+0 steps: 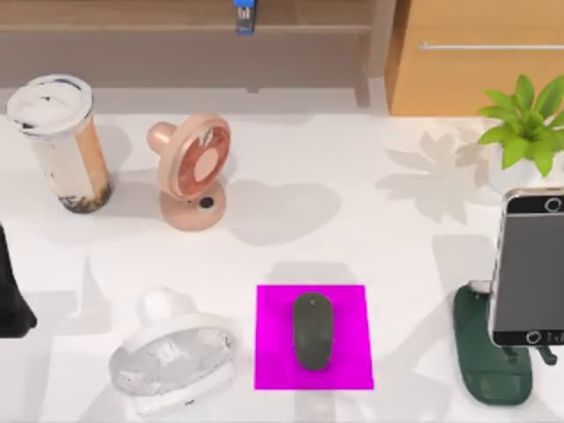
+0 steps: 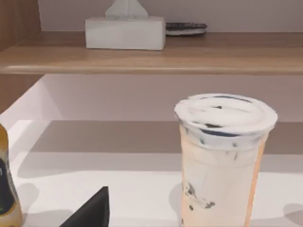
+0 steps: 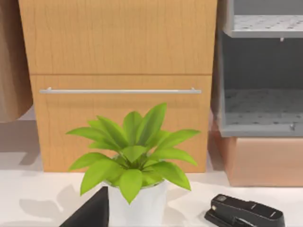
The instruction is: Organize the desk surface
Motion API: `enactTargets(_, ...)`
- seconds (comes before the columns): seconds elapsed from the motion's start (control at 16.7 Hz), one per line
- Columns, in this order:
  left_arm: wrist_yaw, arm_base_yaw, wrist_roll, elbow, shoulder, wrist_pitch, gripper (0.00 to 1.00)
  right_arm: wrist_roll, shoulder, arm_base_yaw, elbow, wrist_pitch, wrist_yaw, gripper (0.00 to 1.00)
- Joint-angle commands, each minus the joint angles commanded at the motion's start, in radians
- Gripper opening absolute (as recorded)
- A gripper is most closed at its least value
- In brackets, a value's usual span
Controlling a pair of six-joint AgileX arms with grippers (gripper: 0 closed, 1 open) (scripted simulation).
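A tall clear cup (image 2: 221, 161) of pale milky tea stands upright on the white table (image 2: 118, 189), sealed with a white lid (image 2: 225, 115) streaked with dark marks; dark pearls show low down inside it. Behind it a brown wooden shelf (image 2: 151, 56) runs across, carrying a white tissue box (image 2: 125, 32) with 1 tissue poking up and, just beside the box, a flat dark object (image 2: 185, 28) too far off to identify. The side of a yellowish bottle (image 2: 8, 189) stands on the table well apart from the cup. A black wedge-shaped part (image 2: 92, 211) juts in between the bottle and the cup.
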Motion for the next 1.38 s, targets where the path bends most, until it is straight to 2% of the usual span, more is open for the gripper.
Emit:
enactTargets(0.42, 0.001, -0.002, -0.003, 0.001, 0.01, 0.01, 1.0, 0.0, 0.0, 0.0, -0.001, 0.0, 0.0, 1.0)
enactTargets(0.66, 0.003, -0.032, -0.032, 0.012, 0.153, 0.144, 1.0, 0.0, 0.0, 0.0, -0.001, 0.0, 0.0, 1.0)
enactTargets(0.96, -0.009, -0.077, -0.066, 0.037, 0.527, 0.43, 1.0, 0.0, 0.0, 0.0, -0.001, 0.0, 0.0, 1.0)
enactTargets(1.38, -0.042, -0.107, -0.06, 0.131, 1.235, 0.959, 1.0, 0.0, 0.0, 0.0, -0.001, 0.0, 0.0, 1.0)
